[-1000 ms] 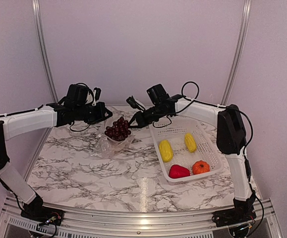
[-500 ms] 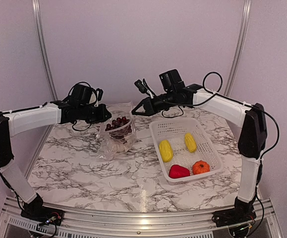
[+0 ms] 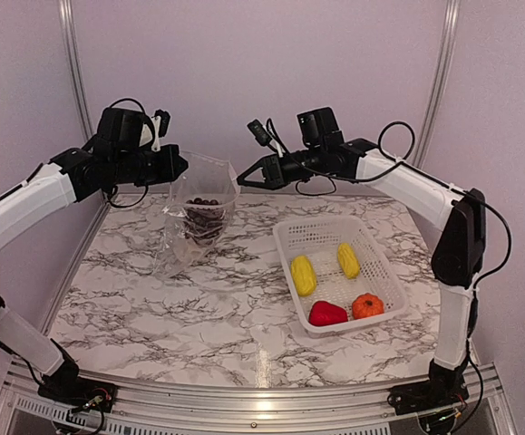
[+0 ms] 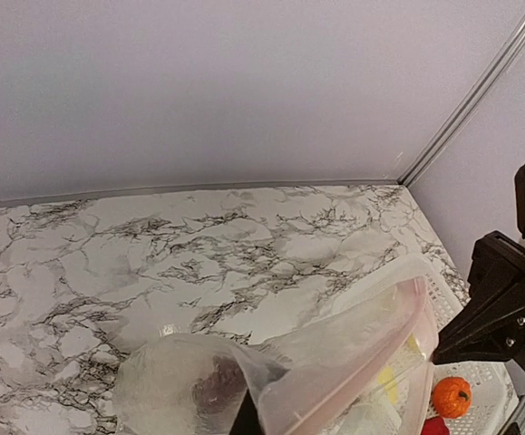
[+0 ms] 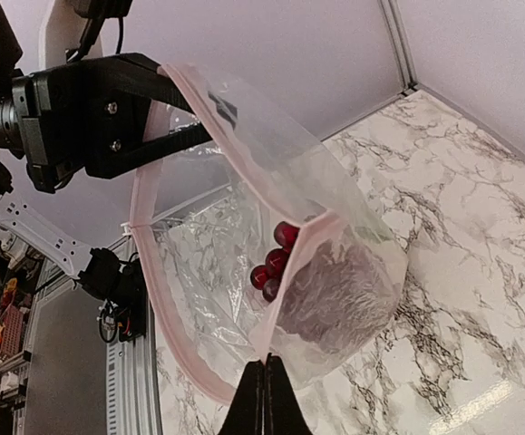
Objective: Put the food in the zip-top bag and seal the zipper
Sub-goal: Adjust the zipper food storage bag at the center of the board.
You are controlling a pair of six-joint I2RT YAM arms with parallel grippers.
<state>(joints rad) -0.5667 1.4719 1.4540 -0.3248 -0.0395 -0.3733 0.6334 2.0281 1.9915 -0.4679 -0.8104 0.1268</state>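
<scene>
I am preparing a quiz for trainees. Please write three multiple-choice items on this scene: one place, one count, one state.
1. How many food pieces lie in the basket? A two; B four; C six.
2. Where are the grapes? A in the basket; B out of view; C in the zip-top bag.
3. The bag's mouth is: A open; B sealed; C knotted.
Answers: B, two yellow pieces, red pepper and orange fruit; C, they show through the clear plastic; A, left gripper and right gripper hold its edges apart.
</scene>
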